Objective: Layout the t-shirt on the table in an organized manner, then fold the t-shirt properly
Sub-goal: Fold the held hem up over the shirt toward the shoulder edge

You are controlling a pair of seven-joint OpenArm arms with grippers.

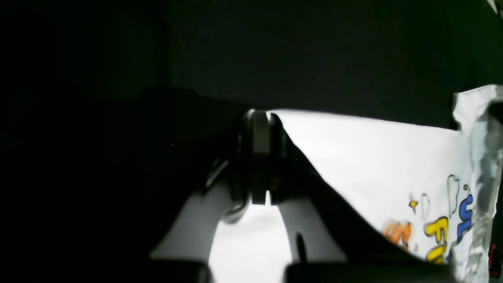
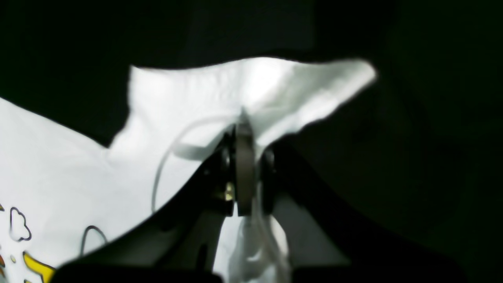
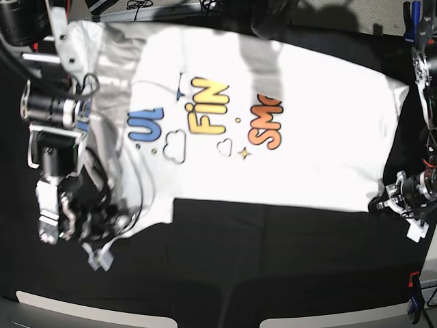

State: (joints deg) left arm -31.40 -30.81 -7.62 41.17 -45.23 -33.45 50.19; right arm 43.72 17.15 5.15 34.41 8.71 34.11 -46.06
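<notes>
The white t-shirt [image 3: 307, 137] lies print up and spread flat on the black table [image 3: 273, 273], with its collar end towards the left of the base view. My left gripper [image 3: 384, 200] sits at the shirt's lower right hem corner. In the left wrist view it [image 1: 261, 118] is shut right at the cloth's edge, with the t-shirt [image 1: 373, 157] showing white below and between the fingers. My right gripper [image 2: 243, 122] is shut on a raised fold of the t-shirt [image 2: 177, 98] at the sleeve. In the base view it [image 3: 102, 239] is blurred at the lower left.
The t-shirt's own cloth is crinkled and shaded at the far left. Cables [image 3: 133, 198] hang beside it. Blue clamps [image 3: 410, 14] and a red and blue clamp [image 3: 413, 294] stand at the table's right edge. Pale panels [image 3: 95, 311] line the front edge.
</notes>
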